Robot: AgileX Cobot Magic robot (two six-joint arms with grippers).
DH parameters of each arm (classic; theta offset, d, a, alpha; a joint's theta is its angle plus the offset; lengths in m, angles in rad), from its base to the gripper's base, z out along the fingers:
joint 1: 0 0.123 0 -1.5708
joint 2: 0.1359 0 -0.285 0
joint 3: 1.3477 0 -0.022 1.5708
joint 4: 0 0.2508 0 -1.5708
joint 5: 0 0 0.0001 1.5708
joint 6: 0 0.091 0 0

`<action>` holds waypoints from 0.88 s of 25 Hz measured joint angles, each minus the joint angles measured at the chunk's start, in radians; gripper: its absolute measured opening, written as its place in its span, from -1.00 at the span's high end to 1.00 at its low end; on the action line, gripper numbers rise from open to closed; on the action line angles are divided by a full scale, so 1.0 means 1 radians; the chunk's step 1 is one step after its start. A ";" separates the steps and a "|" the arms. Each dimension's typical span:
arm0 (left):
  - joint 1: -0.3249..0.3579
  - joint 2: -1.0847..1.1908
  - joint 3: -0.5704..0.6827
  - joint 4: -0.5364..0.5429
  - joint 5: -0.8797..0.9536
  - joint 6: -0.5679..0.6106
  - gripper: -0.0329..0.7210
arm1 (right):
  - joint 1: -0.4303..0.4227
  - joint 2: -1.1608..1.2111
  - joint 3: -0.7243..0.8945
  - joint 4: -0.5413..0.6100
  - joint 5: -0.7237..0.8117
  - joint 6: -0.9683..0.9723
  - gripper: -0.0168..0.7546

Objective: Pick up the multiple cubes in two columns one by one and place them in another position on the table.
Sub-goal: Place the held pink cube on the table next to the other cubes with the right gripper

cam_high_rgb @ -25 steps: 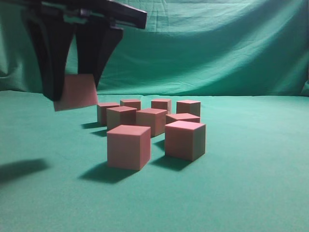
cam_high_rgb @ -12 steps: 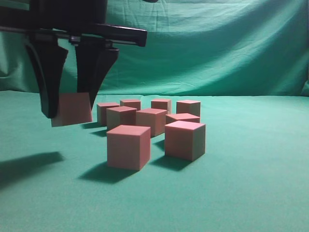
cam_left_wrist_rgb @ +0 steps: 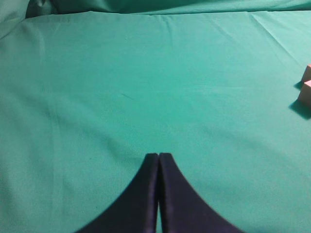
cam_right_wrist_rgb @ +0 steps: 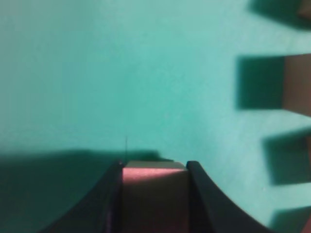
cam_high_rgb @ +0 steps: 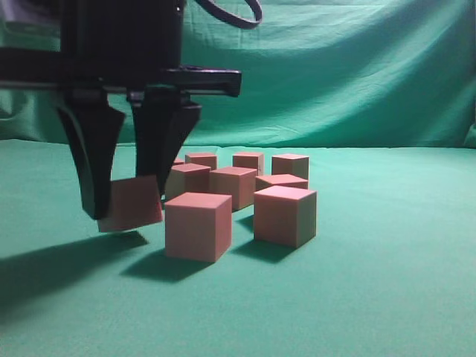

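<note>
The right tool (cam_high_rgb: pixel 126 204) is clamped on one cube (cam_high_rgb: pixel 132 203), with a finger (cam_high_rgb: pixel 93 160) on each side of it. The held cube is tilted and sits low, close above the surface (cam_high_rgb: pixel 372 297); whether its bottom edge touches the cloth cannot be told. Its shadow lies on the surface directly beneath and to the left.

In the right wrist view, the right tool (cam_right_wrist_rgb: pixel 154 194) shows the same cube (cam_right_wrist_rgb: pixel 154 196) filling the gap between both fingers, with its pink top face toward the camera.

The remaining cubes (cam_high_rgb: pixel 238 186) stand on the surface to the right of the held cube, in two rough columns running away from the camera. The nearest cube (cam_high_rgb: pixel 198 225) is just beside the held one, without visible contact. A second front cube (cam_high_rgb: pixel 285 215) stands to its right, apart from it.

The left tool (cam_left_wrist_rgb: pixel 158 158) is closed with nothing between its fingers; the tips meet. It hangs over bare surface (cam_left_wrist_rgb: pixel 121 87). Two cubes (cam_left_wrist_rgb: pixel 306 85) show at the right edge of the left wrist view, well apart from that tool.
</note>
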 joint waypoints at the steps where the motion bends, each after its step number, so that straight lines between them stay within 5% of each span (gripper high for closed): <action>1: 0.000 0.000 0.000 0.000 0.000 0.000 0.91 | 0.000 0.000 0.003 0.000 -0.010 0.000 0.29; 22: 0.000 0.000 0.000 0.000 0.000 0.000 0.91 | 0.000 0.000 0.012 0.018 -0.055 0.000 0.29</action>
